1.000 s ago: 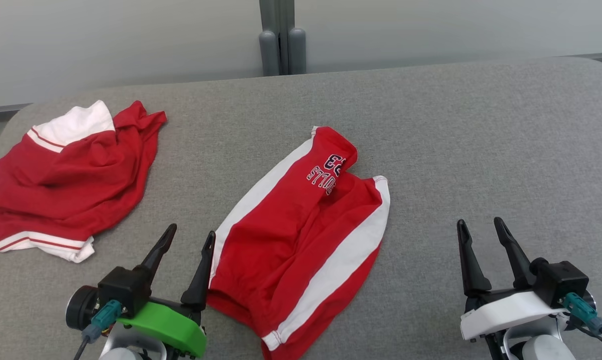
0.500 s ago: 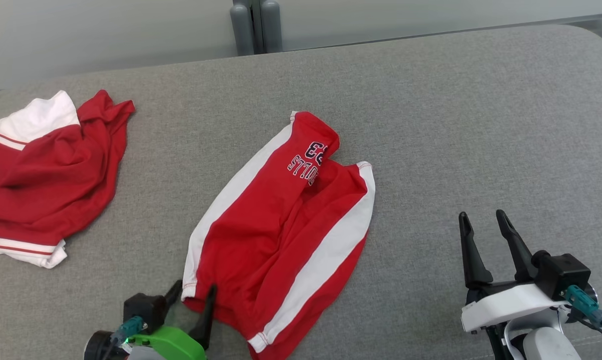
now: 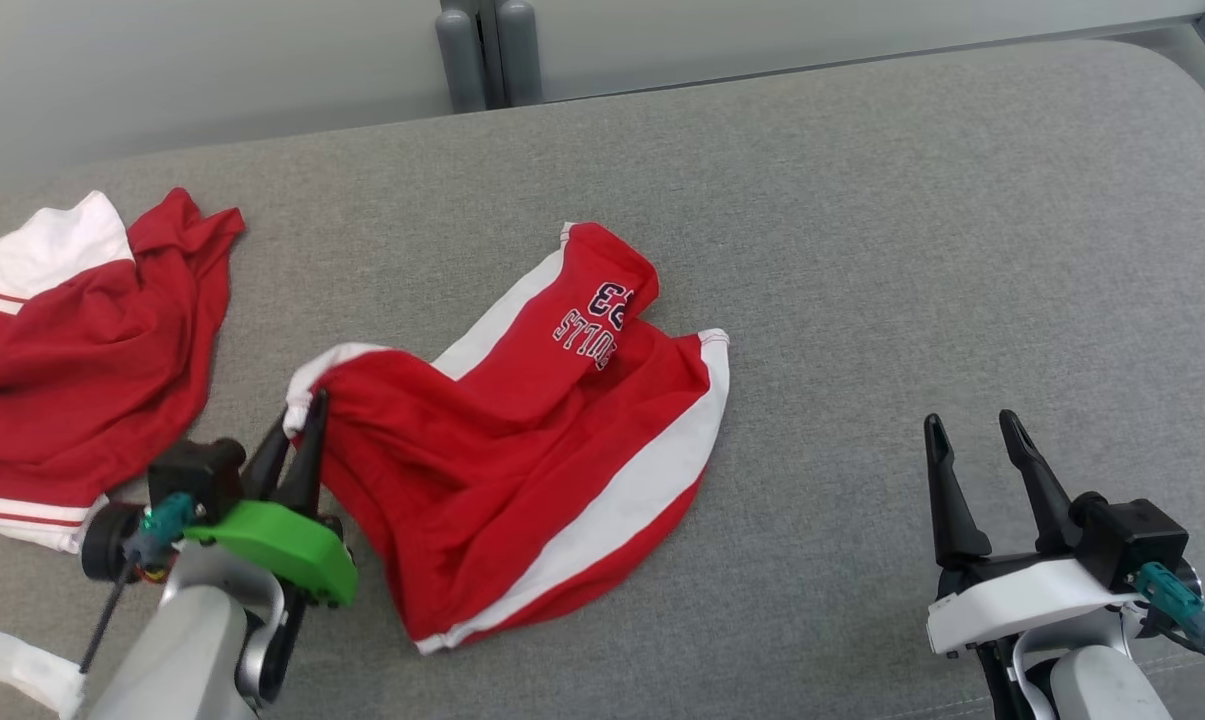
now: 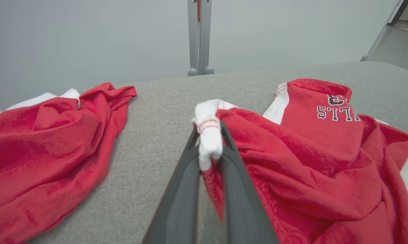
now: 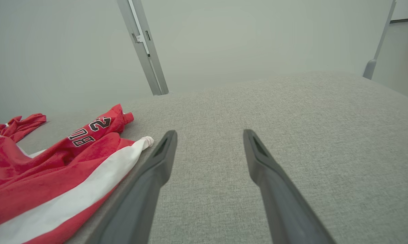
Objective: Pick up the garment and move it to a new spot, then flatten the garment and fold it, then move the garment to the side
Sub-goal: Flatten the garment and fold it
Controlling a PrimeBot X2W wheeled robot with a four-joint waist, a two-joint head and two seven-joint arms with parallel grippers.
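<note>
Shorts [image 3: 482, 470]: soft red knit, broad white side stripes, dark block lettering on one folded-over leg, rumpled. They lie mid-pad, left of centre in the head view. One white hemmed corner is bunched and lifted off the surface. Left gripper [image 4: 208, 130], with a green housing and dark tapered fingers, is clamped on that white corner. Right gripper [image 3: 969, 418], with a white housing, has its fingers apart and nothing between them. It sits over bare pad, well apart from the shorts. Second garment [image 3: 72, 370]: red with white banding, a crumpled heap at the pad's left edge. Pad [image 3: 912, 250]: grey woven fabric, matte, rounded corners. Behind it are a plain pale wall and a grey post [image 3: 477, 50] with two rounded feet at the far edge.
</note>
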